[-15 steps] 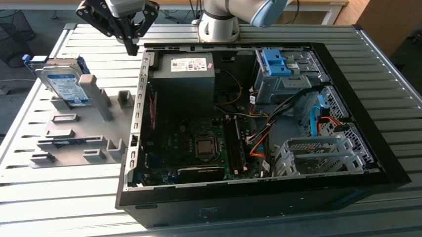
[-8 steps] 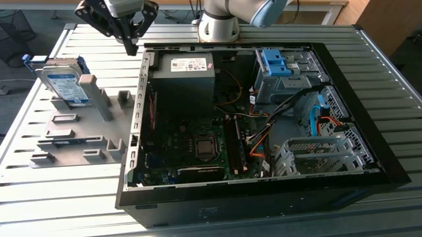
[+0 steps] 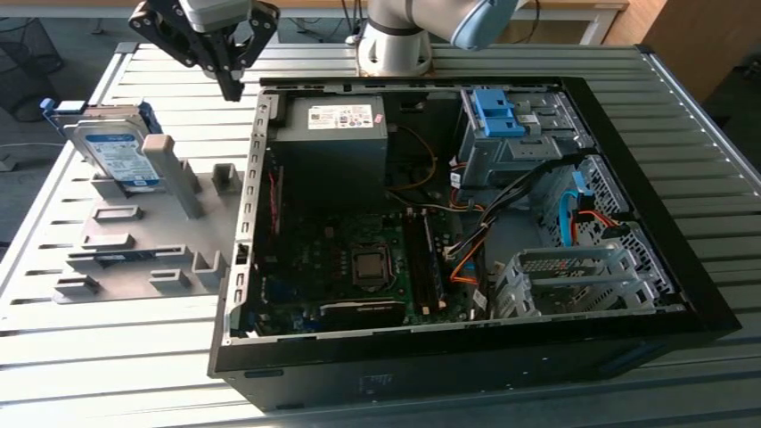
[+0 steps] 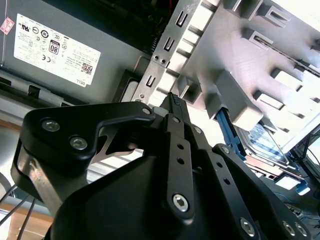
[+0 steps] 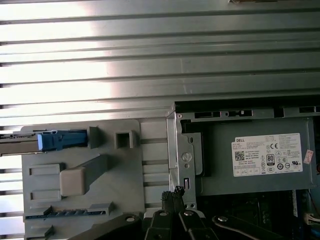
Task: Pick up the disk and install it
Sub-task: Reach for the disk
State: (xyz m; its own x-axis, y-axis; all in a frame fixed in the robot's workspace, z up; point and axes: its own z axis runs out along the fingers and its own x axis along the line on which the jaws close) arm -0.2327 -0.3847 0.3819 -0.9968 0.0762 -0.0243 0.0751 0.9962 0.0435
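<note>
One gripper (image 3: 230, 89) on the arm, fingers pressed together and pinching nothing, poised over the slatted table (image 3: 119, 357) between the grey fixture plate (image 3: 143, 254) and the far corner of the open computer case (image 3: 704, 294). Closed fingertips (image 4: 174, 102) in the second wrist view set against the case's perforated edge, with the power supply (image 4: 55, 47) to one side and the fixture plate to the other. Disk (image 3: 113, 147) near the gripper but clear of it, untouched, propped on edge in a slot at the far end of the fixture plate, toward the exterior view's left. White-and-blue label turned to the camera, blue rails along the edges; one blue rail (image 5: 61, 140) visible in the first wrist view. Inside the case, power supply nearest the gripper, blue latch piece (image 3: 494, 111) beyond it, silver drive cage (image 3: 583, 276) toward the exterior view's right with no disk seen in it. Task judged to be at its very start: pick-up not yet made, installation wholly left to do.
</note>
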